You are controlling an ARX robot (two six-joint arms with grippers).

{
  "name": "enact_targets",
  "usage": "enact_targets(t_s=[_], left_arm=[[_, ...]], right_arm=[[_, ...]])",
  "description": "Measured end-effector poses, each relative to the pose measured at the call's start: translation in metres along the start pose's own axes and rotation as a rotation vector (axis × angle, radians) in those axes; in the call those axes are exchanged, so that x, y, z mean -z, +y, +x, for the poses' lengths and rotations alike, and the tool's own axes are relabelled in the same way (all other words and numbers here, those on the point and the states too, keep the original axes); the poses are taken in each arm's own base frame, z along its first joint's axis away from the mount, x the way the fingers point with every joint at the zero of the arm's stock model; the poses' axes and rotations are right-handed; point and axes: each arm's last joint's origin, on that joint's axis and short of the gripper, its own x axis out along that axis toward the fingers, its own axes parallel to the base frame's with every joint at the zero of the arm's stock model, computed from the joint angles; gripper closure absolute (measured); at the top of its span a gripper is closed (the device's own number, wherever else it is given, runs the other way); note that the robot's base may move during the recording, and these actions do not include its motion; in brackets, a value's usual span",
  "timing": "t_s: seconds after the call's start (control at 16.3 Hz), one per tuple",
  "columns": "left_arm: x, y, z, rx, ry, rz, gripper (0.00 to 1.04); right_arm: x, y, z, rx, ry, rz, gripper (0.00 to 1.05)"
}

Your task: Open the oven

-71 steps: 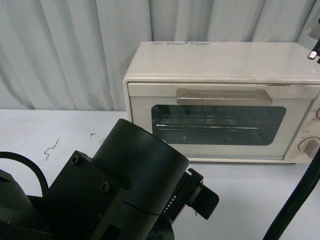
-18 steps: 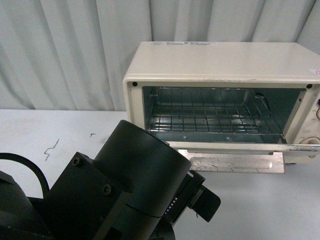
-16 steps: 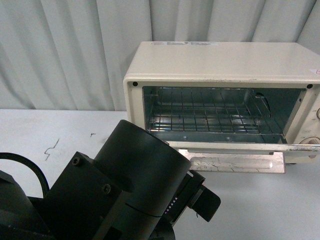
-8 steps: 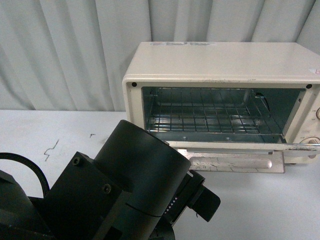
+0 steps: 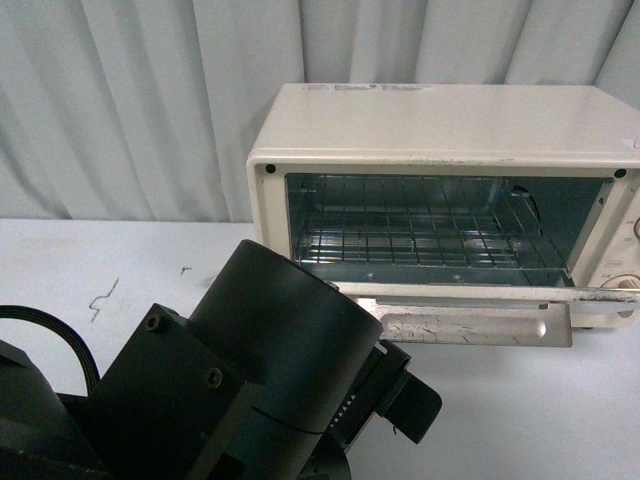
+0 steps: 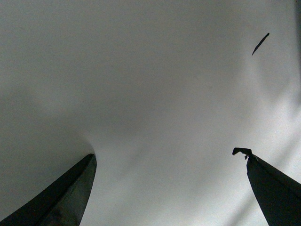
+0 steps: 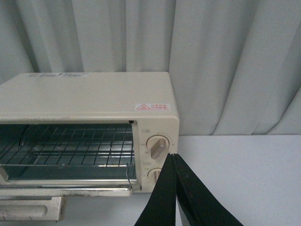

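Oven partly behind right end effector

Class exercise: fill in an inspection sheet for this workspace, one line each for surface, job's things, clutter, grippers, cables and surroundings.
Surface: white table, with a few small dark marks.
Job's things: oven with its door folded down open, wire rack inside, two knobs on the front.
Clutter: nothing seen.
Grippers: left gripper open over bare table; right gripper shut, holding nothing.
Cables: one black cable beside the left arm.
Surroundings: pale pleated curtain behind.
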Motion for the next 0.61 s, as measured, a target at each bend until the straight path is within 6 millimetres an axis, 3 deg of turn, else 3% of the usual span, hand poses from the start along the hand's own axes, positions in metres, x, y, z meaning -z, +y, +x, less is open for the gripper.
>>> enact_targets(t_s=[0.61], left_arm=[[0.000,0.000,0.000,0.000,0.000,0.000,0.07]], right_arm=[[0.022,0.000,-0.020,0.000,-0.004,0.002,1.03]])
